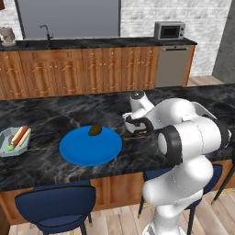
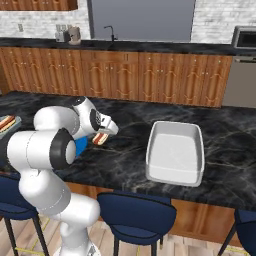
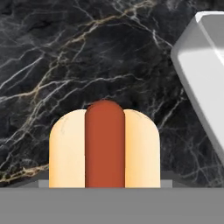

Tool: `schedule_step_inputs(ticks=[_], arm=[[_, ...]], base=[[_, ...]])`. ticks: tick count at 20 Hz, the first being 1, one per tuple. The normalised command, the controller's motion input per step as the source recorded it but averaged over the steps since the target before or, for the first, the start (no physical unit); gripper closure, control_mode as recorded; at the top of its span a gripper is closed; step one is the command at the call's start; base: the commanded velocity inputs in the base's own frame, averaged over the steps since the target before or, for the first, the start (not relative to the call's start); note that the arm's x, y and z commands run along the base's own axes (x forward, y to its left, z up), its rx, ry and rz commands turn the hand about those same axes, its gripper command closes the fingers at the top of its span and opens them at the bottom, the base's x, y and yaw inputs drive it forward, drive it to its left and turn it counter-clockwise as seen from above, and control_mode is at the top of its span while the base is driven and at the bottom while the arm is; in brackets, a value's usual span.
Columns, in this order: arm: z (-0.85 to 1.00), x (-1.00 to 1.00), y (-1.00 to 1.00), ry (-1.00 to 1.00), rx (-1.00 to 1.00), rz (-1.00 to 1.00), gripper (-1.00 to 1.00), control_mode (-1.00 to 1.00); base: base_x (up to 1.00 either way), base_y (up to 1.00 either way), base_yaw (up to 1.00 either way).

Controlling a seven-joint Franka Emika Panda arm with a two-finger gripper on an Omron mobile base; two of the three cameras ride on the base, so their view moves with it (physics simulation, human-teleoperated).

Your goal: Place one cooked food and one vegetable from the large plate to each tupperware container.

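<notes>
**A:** Hot dog [image 3: 104, 144] first: where do you have it?

**B:** You're carrying it. In the hand view it sits bottom centre, end-on, sausage between the two bun halves, dark counter [image 3: 65, 65] behind it. The gripper [image 2: 101, 137] is clamped on it; in the right base view it shows left of centre, with the bun poking out under the hand.

**A:** And the plate?

**B:** Plate [image 1: 90, 147] lies left of centre in the left base view, with one dark brown item [image 1: 95, 130] left at its far edge (too small for you to name). The gripper sits just right of the plate there, above the counter.

**A:** Where should you take it?

**B:** One tub [image 1: 13, 142] at the left edge of the left base view already holds a hot dog and something green, so it looks served. A pale empty container [image 2: 176, 152] sits right of centre in the right base view; its corner shows at the upper right of the hand view. Judging by that, you're holding the food clear of the counter to carry it across to the empty one.

**A:** Any risk?

**B:** The bun may squash or slip, so keep the grip steady.
</notes>
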Motion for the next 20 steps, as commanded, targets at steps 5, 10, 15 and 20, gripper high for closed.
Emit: schedule_step_inputs(ticks=[5,10,15,20], arm=[[0.00,0.00,0.00,0.00,0.00,0.00,1.00,1.00],[0.00,0.09,-0.09,0.00,0.01,0.00,1.00,-1.00],[0.36,0.08,-0.92,0.01,0.01,0.00,1.00,-1.00],[0.24,0.08,-0.92,0.12,-0.03,0.00,1.00,-1.00]], base=[[0.87,-0.53,0.15],[0.64,-0.27,0.00],[0.00,0.00,0.00],[0.00,0.00,0.00]])
